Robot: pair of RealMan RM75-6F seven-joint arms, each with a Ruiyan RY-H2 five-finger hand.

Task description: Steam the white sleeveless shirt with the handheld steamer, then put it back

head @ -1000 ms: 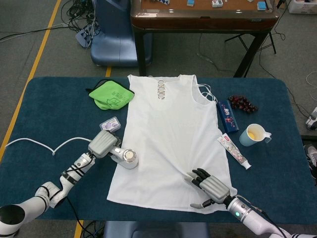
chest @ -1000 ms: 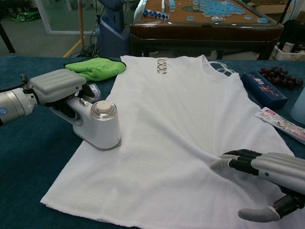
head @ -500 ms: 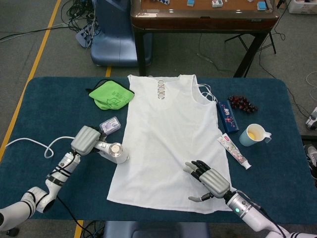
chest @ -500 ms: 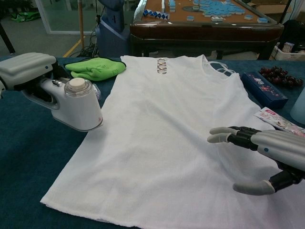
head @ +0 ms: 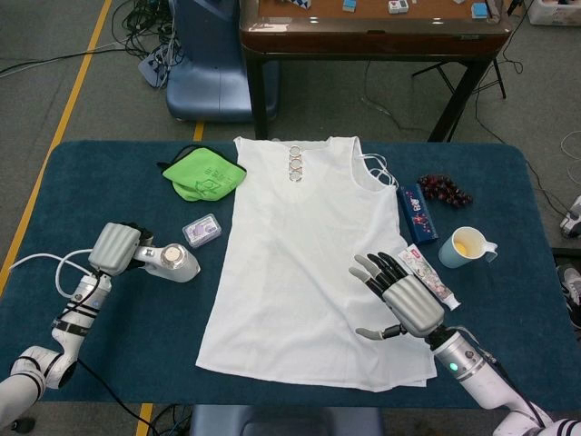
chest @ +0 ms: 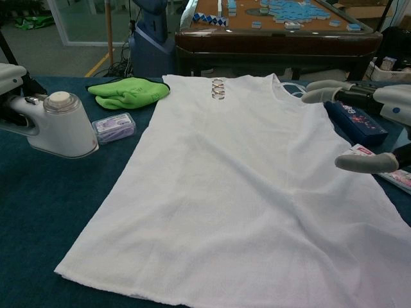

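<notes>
The white sleeveless shirt (head: pixel 309 263) (chest: pixel 244 186) lies flat on the blue table (head: pixel 109 204), neck toward the far edge. My left hand (head: pixel 115 247) (chest: pixel 11 80) grips the handle of the white handheld steamer (head: pixel 174 262) (chest: pixel 59 125), which sits over bare table to the left of the shirt, apart from it. Its white cord (head: pixel 45 262) trails off to the left. My right hand (head: pixel 404 295) (chest: pixel 369 122) hovers open above the shirt's right edge, fingers spread, holding nothing.
A green cloth (head: pixel 203 174) and a small purple packet (head: pixel 201 230) lie left of the shirt. To the right are a blue box (head: pixel 417 213), grapes (head: pixel 443 188), a tube (head: pixel 427 275) and a cup (head: pixel 465 246). A wooden table (head: pixel 372 32) stands beyond.
My left hand has carried the steamer leftward off the shirt's left edge onto bare table. My right hand has lifted off the lower shirt and risen toward the right edge.
</notes>
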